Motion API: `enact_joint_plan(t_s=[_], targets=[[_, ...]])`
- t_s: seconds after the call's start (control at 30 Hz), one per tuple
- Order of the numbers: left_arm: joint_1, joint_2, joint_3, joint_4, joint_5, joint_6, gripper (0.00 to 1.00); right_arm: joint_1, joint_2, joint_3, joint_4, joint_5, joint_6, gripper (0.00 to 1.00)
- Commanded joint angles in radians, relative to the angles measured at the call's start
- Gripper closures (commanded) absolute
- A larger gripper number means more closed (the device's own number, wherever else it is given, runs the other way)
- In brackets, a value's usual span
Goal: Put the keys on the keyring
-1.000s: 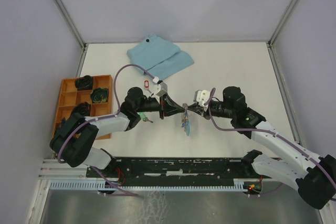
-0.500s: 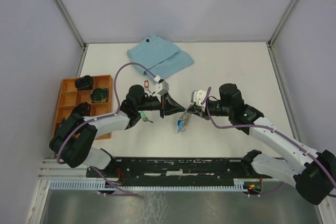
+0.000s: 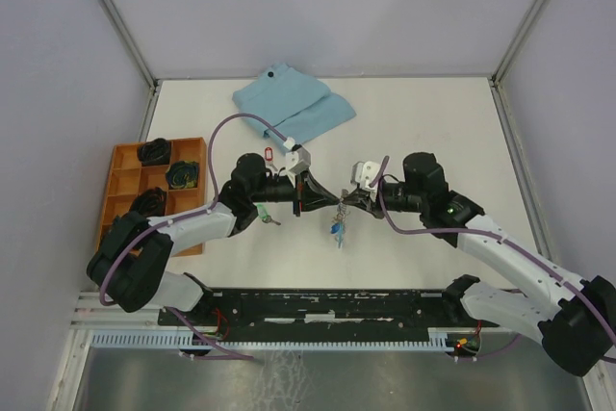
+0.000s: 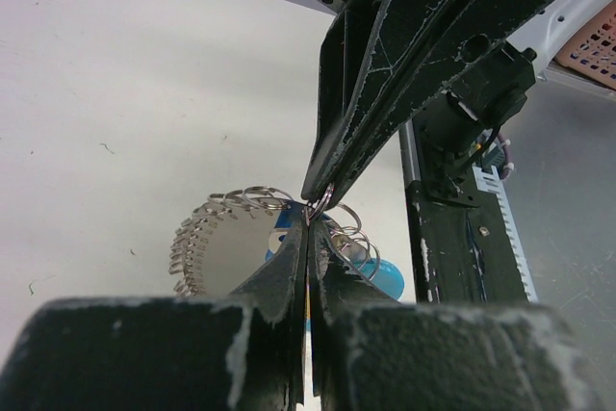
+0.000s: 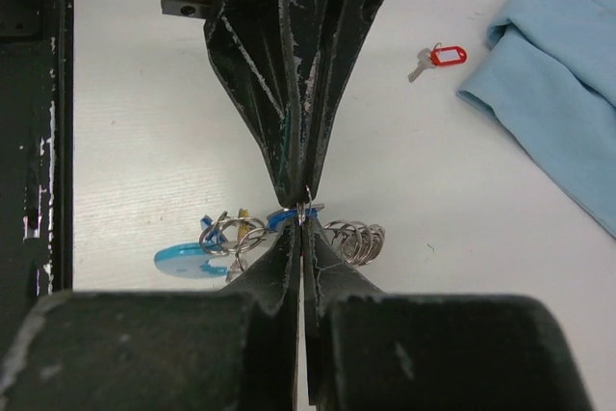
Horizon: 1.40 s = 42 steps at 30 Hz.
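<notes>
Above the desk (image 3: 433,122), the left hand (image 3: 320,199) and right hand (image 3: 345,202) meet tip to tip, each pinching the keyring (image 3: 338,211). The blue key (image 3: 337,231) seems threaded on it already. The red key (image 3: 269,152) and green key (image 3: 272,220) lie loose, not yet threaded.

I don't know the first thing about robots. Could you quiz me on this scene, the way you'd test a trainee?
1. True or false: the red-tagged key is already on the keyring.
2. How do the left gripper and the right gripper stand? A: both wide open. B: both shut on the keyring, tip to tip. C: one open, one shut.
3. Fill in: the oval tag right by the keyring is coloured ____.

Key: 1 false, it lies apart on its own; 2 B; 3 blue.
</notes>
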<state>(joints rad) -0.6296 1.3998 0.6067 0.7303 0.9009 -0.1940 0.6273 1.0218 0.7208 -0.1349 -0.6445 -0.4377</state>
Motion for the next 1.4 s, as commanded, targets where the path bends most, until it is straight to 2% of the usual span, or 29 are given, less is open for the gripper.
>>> enact_joint_plan(t_s=[0.0, 0.2, 0.43, 0.6, 0.73, 0.87, 1.07, 1.37], targets=[[-0.006, -0.012, 0.039, 0.021, 0.027, 0.020, 0.97, 0.003, -0.043, -0.030, 0.241, 0.012, 0.110, 0.99], [-0.006, 0.026, 0.011, 0.088, 0.029, -0.041, 0.97, 0.004, -0.036, -0.126, 0.523, -0.009, 0.249, 0.99], [-0.003, 0.050, -0.024, 0.127, 0.021, -0.059, 0.97, 0.001, -0.038, -0.182, 0.665, 0.000, 0.300, 0.99], [0.005, 0.087, -0.024, 0.141, 0.025, -0.072, 0.97, -0.003, -0.028, -0.197, 0.697, -0.015, 0.319, 0.99], [0.004, 0.077, -0.017, 0.159, 0.042, -0.085, 0.97, -0.002, -0.030, -0.169, 0.581, -0.012, 0.279, 0.99], [-0.001, 0.021, -0.002, 0.044, 0.020, -0.010, 0.97, -0.003, -0.054, -0.108, 0.354, 0.010, 0.175, 0.98], [-0.006, -0.018, 0.026, -0.049, 0.009, 0.038, 0.97, -0.003, -0.058, -0.001, 0.080, 0.006, 0.062, 0.83], [-0.018, -0.050, 0.068, -0.146, -0.002, 0.068, 0.97, -0.003, -0.017, 0.136, -0.164, -0.037, -0.020, 0.63]])
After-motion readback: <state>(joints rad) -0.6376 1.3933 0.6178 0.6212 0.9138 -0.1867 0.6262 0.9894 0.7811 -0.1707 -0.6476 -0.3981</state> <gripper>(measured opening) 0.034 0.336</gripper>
